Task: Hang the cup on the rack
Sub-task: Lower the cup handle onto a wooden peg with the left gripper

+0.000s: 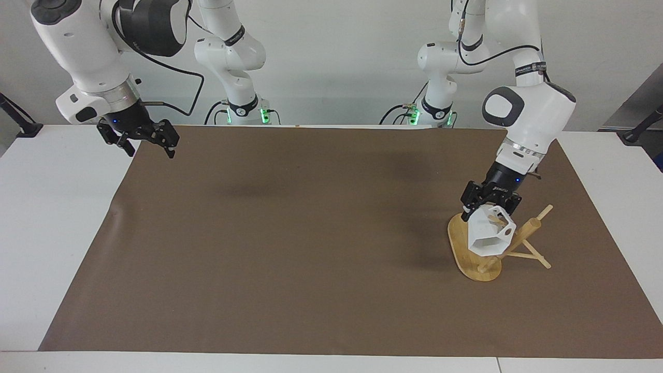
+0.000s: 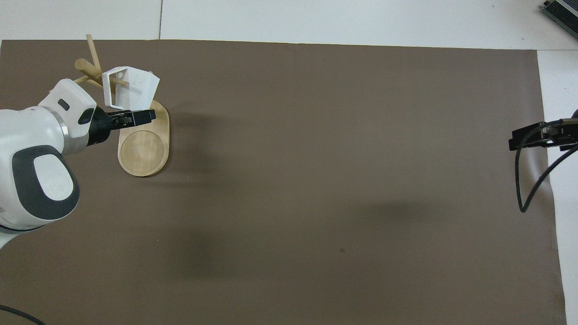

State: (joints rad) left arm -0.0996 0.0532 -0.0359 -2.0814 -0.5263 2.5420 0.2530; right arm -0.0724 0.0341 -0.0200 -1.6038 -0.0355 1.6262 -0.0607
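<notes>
The white faceted cup (image 1: pixel 487 238) (image 2: pixel 135 85) hangs tilted over the bamboo rack (image 1: pixel 460 247) (image 2: pixel 144 151), at the left arm's end of the table. My left gripper (image 1: pixel 487 208) (image 2: pixel 128 116) is shut around the cup's body, just above the rack's oval base. A thin peg (image 2: pixel 118 82) pokes through the cup's blocky handle, close to the round post (image 1: pixel 523 233). My right gripper (image 1: pixel 147 146) (image 2: pixel 535 136) waits open and holds nothing, raised over the mat's edge at the right arm's end.
A brown mat (image 1: pixel 290 248) covers most of the white table (image 1: pixel 52 217). A black cable (image 2: pixel 526 180) loops down from the right arm's wrist. A dark device corner (image 2: pixel 562 11) shows at the table's farthest corner.
</notes>
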